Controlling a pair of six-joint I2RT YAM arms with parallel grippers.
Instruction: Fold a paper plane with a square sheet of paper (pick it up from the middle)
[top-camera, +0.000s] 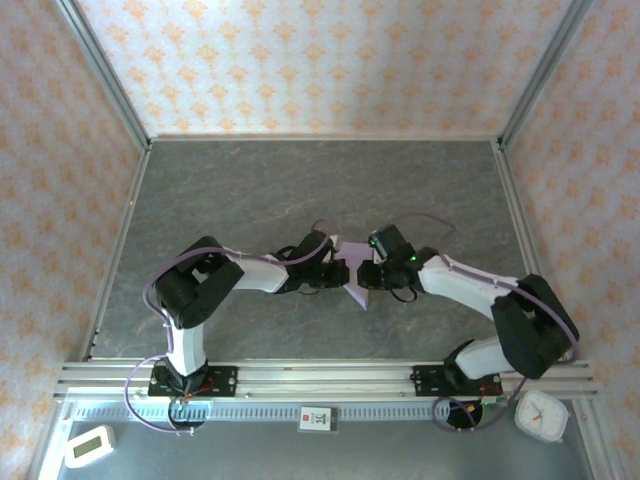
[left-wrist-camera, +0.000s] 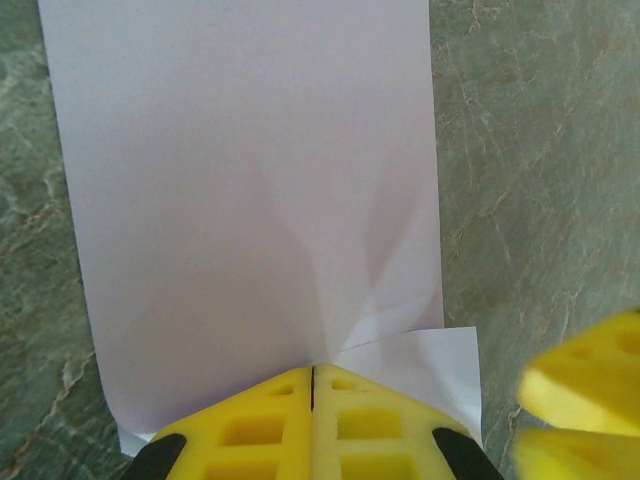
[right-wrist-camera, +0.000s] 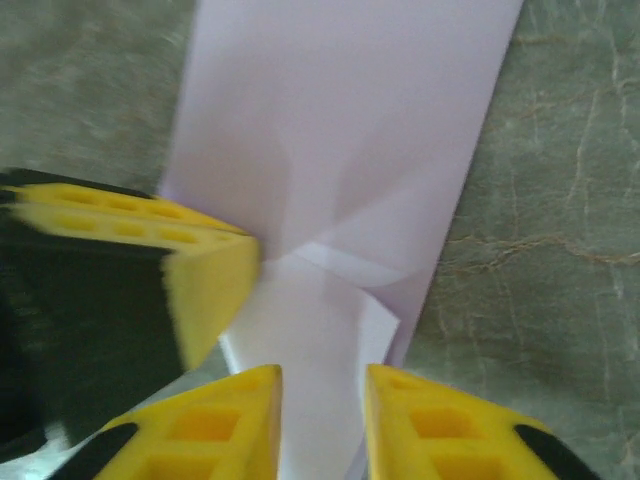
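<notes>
The lavender sheet of paper (top-camera: 357, 292) lies folded on the table's middle, its pointed end toward the arms. In the left wrist view the paper (left-wrist-camera: 250, 180) is a long band with creases and a small flap at its lower right. My left gripper (left-wrist-camera: 313, 372) is shut on the paper's near edge, pads pressed together. My right gripper (right-wrist-camera: 322, 375) faces it from the other side and is open, with a white paper flap (right-wrist-camera: 320, 330) lying in the gap between its fingertips. Both grippers, left (top-camera: 340, 272) and right (top-camera: 368, 275), meet over the paper.
The grey marbled table top (top-camera: 300, 190) stretches behind the arms, closed in by patterned walls. The right gripper's yellow fingers (left-wrist-camera: 585, 400) sit close beside the left one. A white clock (top-camera: 542, 415) and a small white device (top-camera: 88, 446) lie beyond the front rail.
</notes>
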